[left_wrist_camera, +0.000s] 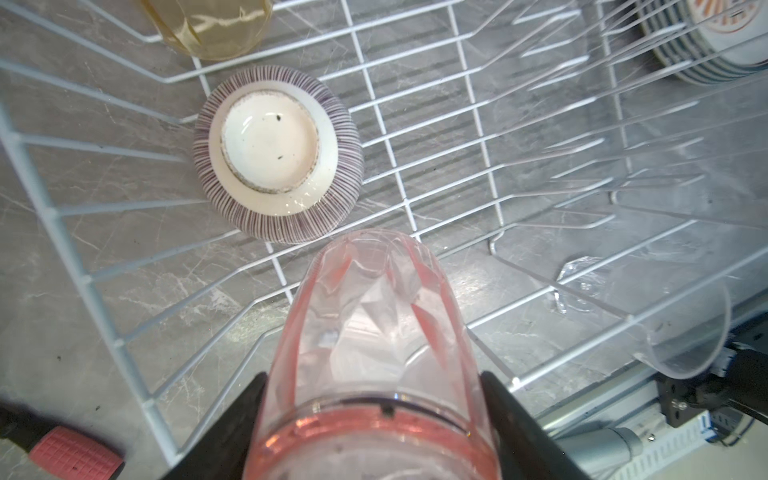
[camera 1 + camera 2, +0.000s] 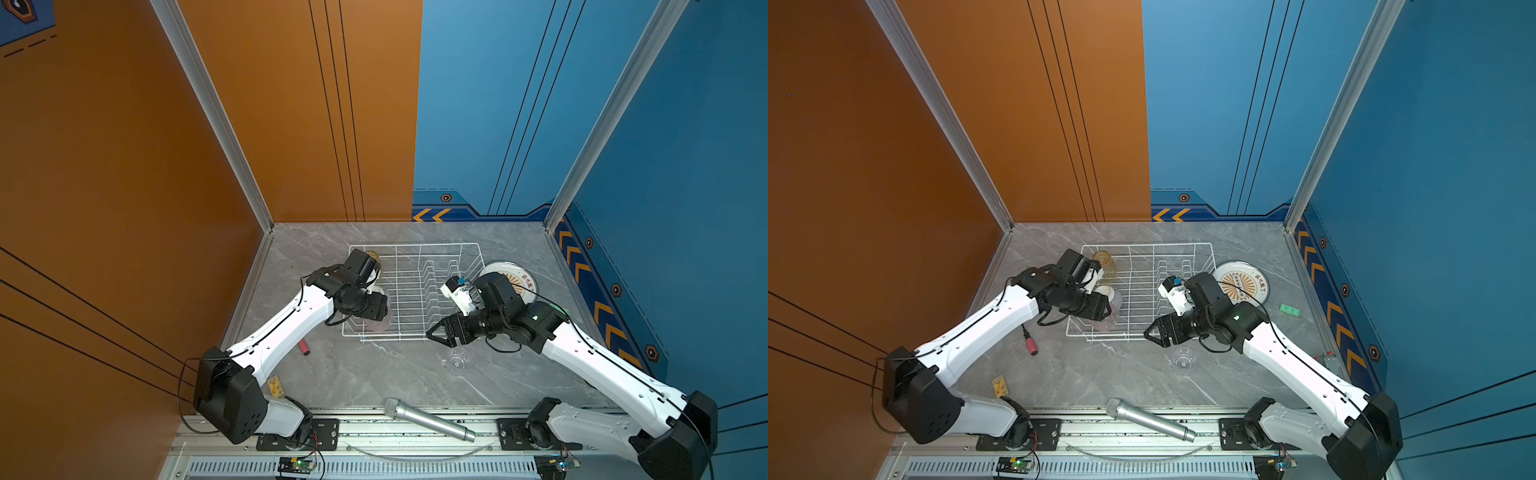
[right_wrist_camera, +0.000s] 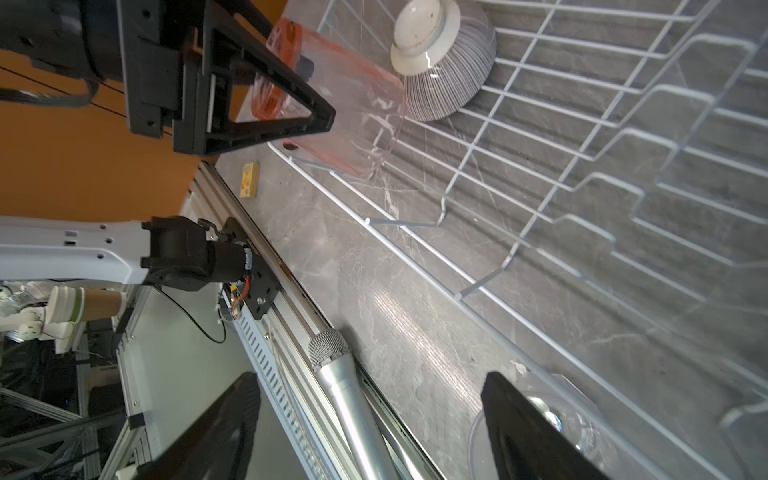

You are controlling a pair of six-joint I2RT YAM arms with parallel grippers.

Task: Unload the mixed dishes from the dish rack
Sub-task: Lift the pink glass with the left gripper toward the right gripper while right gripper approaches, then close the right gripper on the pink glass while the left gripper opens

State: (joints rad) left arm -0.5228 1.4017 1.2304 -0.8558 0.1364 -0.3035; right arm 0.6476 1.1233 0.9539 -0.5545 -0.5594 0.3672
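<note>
pink tumbler point(image 1: 374, 332): base cut off by the frame in the left wrist view. In both top views only a pink sliver shows under the left arm point(image 2: 291, 324), at the near left corner of the rack point(image 2: 415, 244).
left gripper point(image 1: 374, 376): only the fingertips are in frame, and the top views hide it under its own wrist.
yellow tumbler point(image 1: 208, 29): cropped.
bowl point(image 2: 1105, 293): mostly covered by the left arm.
plates point(image 2: 519, 276): overlapped by the right arm point(image 2: 503, 293); lettering too small to read; number in the stack unclear.
clear tumbler point(image 3: 561, 419): blurred, partly behind a finger point(image 3: 523, 428) of the right gripper point(image 3: 370, 378).
microphone point(image 3: 345, 395): handle cut off.
yellow item point(image 2: 275, 385), near the near left corner of the counter point(image 2: 374, 374): too small to identify.
</note>
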